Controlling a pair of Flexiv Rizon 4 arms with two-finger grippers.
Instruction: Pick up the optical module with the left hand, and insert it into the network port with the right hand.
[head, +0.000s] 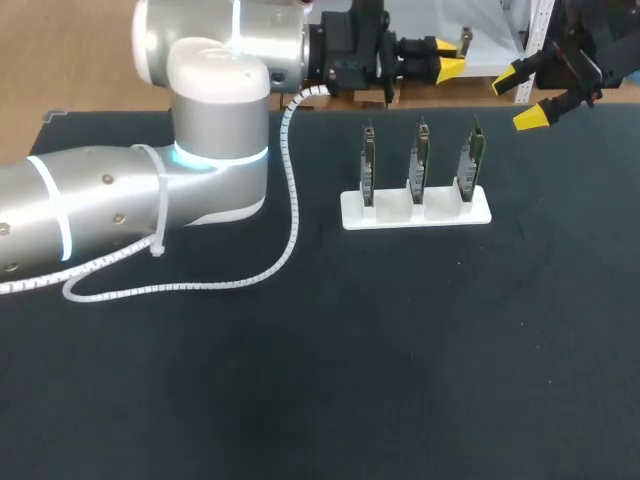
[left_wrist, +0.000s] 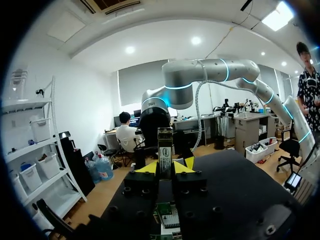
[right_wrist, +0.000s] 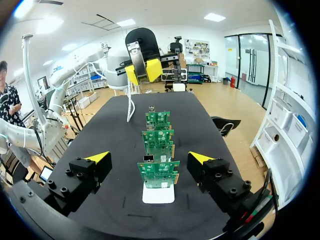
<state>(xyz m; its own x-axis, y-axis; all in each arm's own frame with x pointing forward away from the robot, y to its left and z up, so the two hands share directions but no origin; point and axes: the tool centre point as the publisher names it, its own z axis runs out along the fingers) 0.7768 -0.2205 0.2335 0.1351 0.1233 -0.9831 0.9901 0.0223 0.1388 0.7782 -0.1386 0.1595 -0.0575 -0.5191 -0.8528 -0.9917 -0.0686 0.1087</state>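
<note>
1. Now, my left gripper (left_wrist: 166, 167) is closed on the optical module (left_wrist: 165, 145). Its two yellow tips press the module from both sides, and the module stands up between them and reaches out past the tips.
2. In the head view, this gripper is raised at the far edge of the table (head: 330, 380), behind the row of circuit boards (head: 421, 160) and apart from them.
3. My right gripper (right_wrist: 149, 159) is wide open and holds nothing. It hangs above the table at one end of the row of three boards, which stand upright in a white holder (right_wrist: 158, 194). The nearest board is ahead of the fingers and between their lines, but neither finger touches it.
4. I judge that the pick-up is done, and that the step in hand is passing the module from the left gripper to the right one.
5. The next move calls for bringing the two grippers together. The right fingers should close on the free end of the module before the left fingers let go, otherwise it may fall.
6. After that comes the insertion. The network port should be on one of the boards, but I cannot tell which. The module must be lined up straight with the port, because a tilted push could tip the board in its holder.
</note>
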